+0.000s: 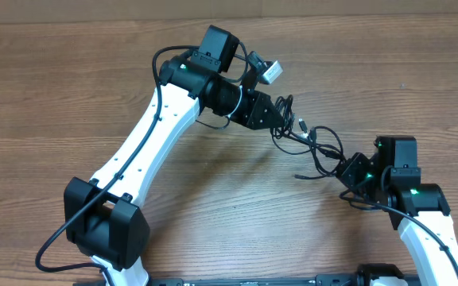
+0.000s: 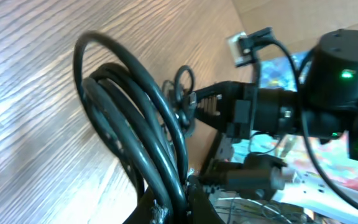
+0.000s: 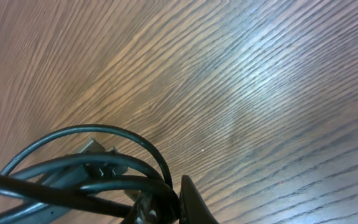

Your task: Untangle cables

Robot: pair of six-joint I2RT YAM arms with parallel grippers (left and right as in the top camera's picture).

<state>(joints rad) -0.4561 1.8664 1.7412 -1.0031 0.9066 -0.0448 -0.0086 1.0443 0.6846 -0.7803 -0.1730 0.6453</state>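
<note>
The cables (image 1: pixel 315 144) form a thin black tangle lifted off the wooden table, stretched between my two grippers. My left gripper (image 1: pixel 283 117) is shut on the tangle's upper left end. In the left wrist view several cable loops (image 2: pixel 135 124) rise from its shut jaws (image 2: pixel 178 202). My right gripper (image 1: pixel 345 169) is shut on the lower right end. In the right wrist view cable loops (image 3: pixel 92 171) curve out of its pinched fingertips (image 3: pixel 166 208). A loose plug end (image 1: pixel 300 175) hangs at the lower left of the tangle.
The wooden table (image 1: pixel 213 206) lies under both arms. The left arm's white link (image 1: pixel 145 135) crosses the left half. A small white camera (image 1: pixel 270 71) sticks out by the left wrist. The right arm (image 2: pixel 328 87) faces the left wrist camera.
</note>
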